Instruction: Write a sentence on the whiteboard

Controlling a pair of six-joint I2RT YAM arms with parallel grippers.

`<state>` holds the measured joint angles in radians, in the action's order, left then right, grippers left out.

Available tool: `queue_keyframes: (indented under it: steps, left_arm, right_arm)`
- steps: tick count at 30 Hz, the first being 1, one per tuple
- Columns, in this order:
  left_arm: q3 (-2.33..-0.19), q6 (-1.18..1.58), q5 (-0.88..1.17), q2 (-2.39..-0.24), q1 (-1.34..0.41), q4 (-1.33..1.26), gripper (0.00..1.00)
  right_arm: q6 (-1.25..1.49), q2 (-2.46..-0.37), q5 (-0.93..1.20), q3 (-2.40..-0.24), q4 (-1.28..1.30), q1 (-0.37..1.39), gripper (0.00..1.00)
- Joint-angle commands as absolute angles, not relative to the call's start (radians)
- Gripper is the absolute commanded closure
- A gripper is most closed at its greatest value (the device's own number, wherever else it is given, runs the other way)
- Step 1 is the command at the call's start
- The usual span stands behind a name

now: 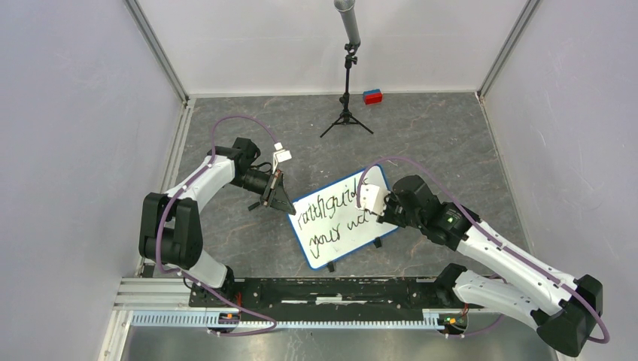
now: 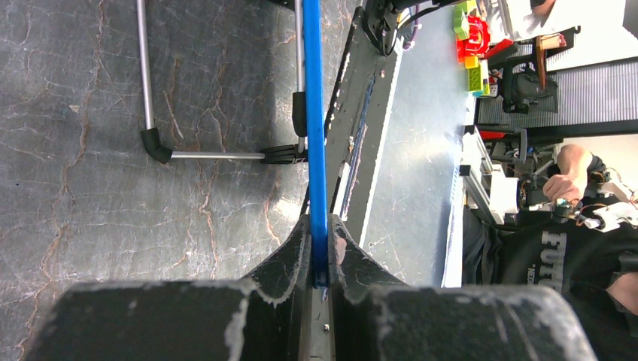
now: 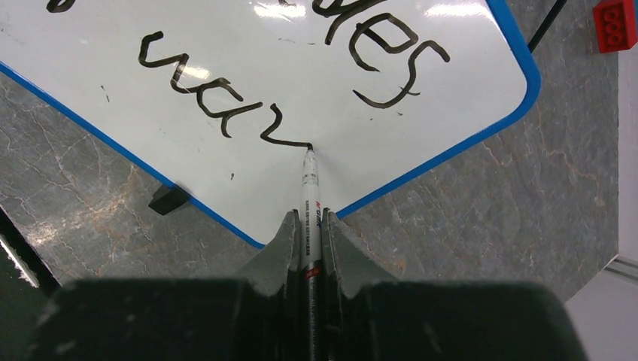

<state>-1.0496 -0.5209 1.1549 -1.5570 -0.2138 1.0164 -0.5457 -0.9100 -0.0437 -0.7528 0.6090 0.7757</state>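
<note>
Blue-rimmed whiteboard [image 1: 336, 253] sits tilted on the grey marbled surface [image 1: 421, 135], a bit below the middle of the overhead view. It's angled so its upper right corner points toward the right arm.

The left end effector [image 1: 281, 203] is clamped down on the board's upper left corner. In the left wrist view its two dark fingers [image 2: 286, 259] pinch the blue rim [image 2: 314, 113] edge-on, with no gap on either side.

The right end effector [image 1: 378, 211] is closed tight around a marker [image 3: 309, 197] with a white barrel. It sits over the board's right edge in the overhead shot. From the right wrist view, the marker tip is touching the white face right at the end of the last stroke.

The sentence [image 1: 331, 216] is black cursive in two lines. The bottom line reads something like "your wa", and the top one is messy from above.

One of the board's small black feet [image 3: 167, 199] pokes out under the rim at the left. A little tripod [image 1: 346, 113] and a red and blue block [image 1: 372, 96] stand well apart from the board, near the top.
</note>
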Motion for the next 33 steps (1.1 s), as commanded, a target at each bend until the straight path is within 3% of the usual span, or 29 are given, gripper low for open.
queue_keyframes:
  steps: [1,23,33]
  left_arm:
    - [-1.054,-0.586,1.129,-1.562,-0.222,0.994,0.97]
    - [-1.052,-0.592,1.127,-1.563,-0.222,0.997,0.98]
    - [-1.054,-0.591,1.126,-1.562,-0.222,0.995,0.98]
  right_arm:
    - [-0.560,-0.910,-0.028,-0.763,0.617,0.767,1.00]
    - [-0.594,-0.954,0.208,-0.769,0.712,0.772,1.00]
    - [-0.600,-0.908,0.111,-0.806,0.760,0.770,1.00]
